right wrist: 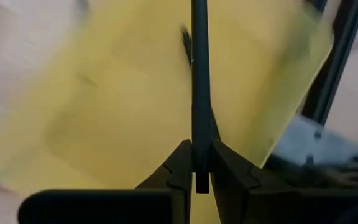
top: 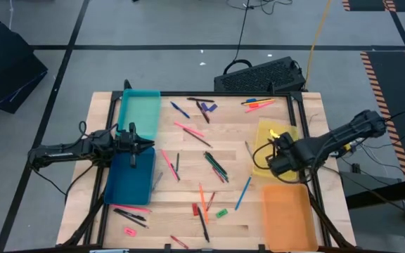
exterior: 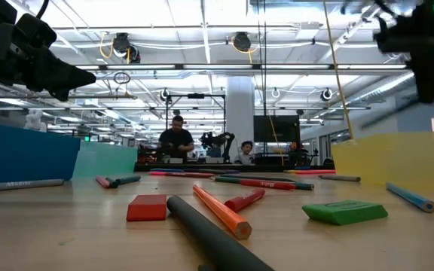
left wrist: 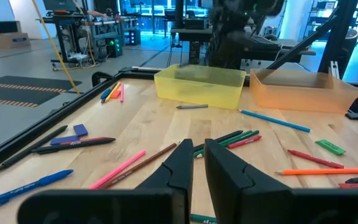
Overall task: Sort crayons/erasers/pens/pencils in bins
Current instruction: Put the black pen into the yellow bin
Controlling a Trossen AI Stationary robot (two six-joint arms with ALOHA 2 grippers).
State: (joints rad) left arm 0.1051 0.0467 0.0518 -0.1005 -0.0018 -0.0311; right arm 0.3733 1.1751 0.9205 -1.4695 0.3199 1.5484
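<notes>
A dark pencil is held aslant between the fingers of the right gripper, which are closed narrowly on one end of it; the stick runs straight away from the wrist camera. The yellow bin fills the ground beneath it, so the pencil is placed directly above that tray, with another dark stick seen lying inside it. In the high view the right gripper is seen over the yellow bin, the right arm being stretched in from the table's right edge and bent down at the wrist. Just nearer the front edge the orange bin is set.

The left gripper is held level, well above the table, its fingers brought almost together with only a slim gap, and nothing is gripped between them. It is seen in the high view at the seam between the teal bin and the dark blue bin, with the left arm laid across from the left edge.

Pens, pencils and crayons are scattered over the table between the two pairs of bins; a green eraser and a red eraser lie near the front edge.
</notes>
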